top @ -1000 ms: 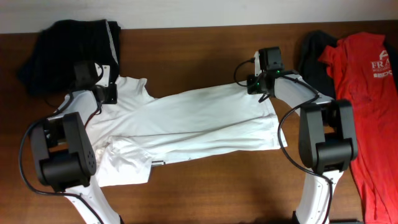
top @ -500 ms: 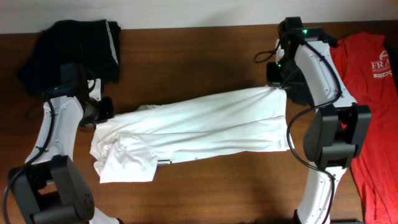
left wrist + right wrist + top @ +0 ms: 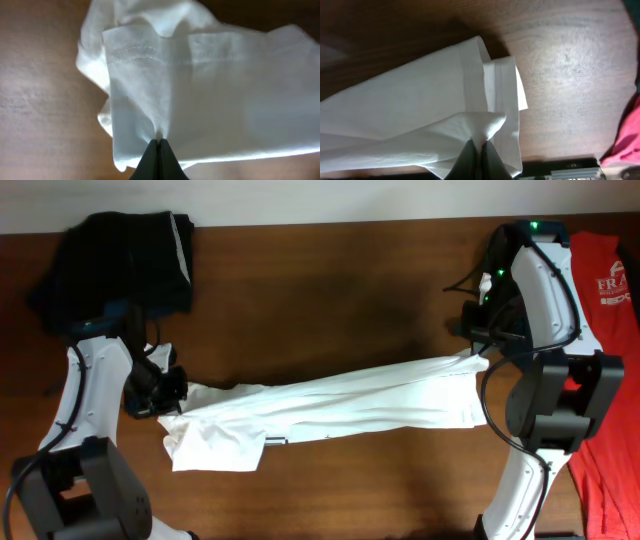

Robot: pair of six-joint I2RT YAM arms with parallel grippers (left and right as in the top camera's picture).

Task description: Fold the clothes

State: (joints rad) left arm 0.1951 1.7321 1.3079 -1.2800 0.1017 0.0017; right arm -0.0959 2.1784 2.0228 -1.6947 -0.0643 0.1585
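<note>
Left hand point(image 3: 160, 145) and right hand point(image 3: 480, 146) each pinch one end of the white shirt point(image 3: 330, 402), stretched between them, probably to flatten the fold.

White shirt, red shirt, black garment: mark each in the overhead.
white shirt point(image 3: 340, 405), overhead view, middle of the stretched body panel.
red shirt point(image 3: 622, 330), overhead view, chest area at the table's right edge.
black garment point(image 3: 110, 265), overhead view, centre of the heap.
</note>
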